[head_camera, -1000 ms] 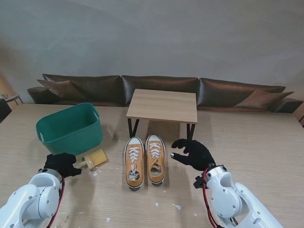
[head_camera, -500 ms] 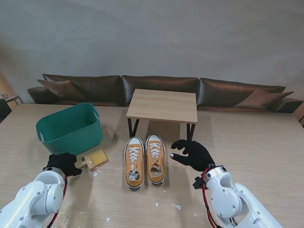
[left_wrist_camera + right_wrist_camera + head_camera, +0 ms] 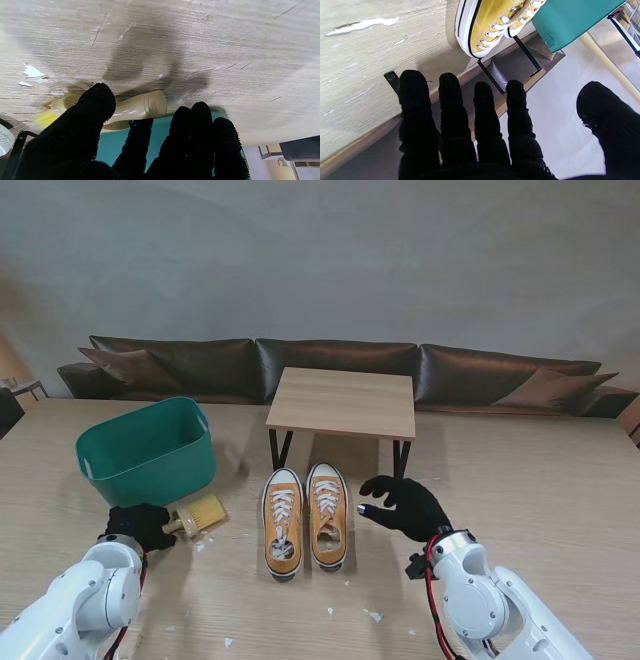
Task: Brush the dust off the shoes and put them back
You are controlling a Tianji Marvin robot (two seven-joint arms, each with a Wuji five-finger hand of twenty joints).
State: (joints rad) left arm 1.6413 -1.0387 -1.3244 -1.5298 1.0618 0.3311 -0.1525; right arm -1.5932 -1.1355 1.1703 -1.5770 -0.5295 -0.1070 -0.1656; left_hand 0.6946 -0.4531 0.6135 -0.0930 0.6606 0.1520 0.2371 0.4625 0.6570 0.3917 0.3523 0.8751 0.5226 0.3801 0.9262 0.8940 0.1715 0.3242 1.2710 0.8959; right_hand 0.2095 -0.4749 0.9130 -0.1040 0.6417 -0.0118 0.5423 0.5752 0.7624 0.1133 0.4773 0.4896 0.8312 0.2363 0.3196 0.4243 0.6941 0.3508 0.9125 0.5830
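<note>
Left hand (image 3: 138,524) at brush (image 3: 197,517) handle, grip unclear; right hand (image 3: 408,504) spread, empty, beside 2 shoes (image 3: 305,519).

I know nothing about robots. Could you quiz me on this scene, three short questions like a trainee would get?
1. True or false: the right hand holds a shoe.
2. Which thing is the left hand reaching for? A) bin B) brush C) small table
3. Fill in: the two shoes stand side by side, nearer to me than the small ____.

Key:
1. False; its fingers are spread and hold nothing.
2. B; the fingers are at the brush handle, not yet closed on it.
3. table
</note>
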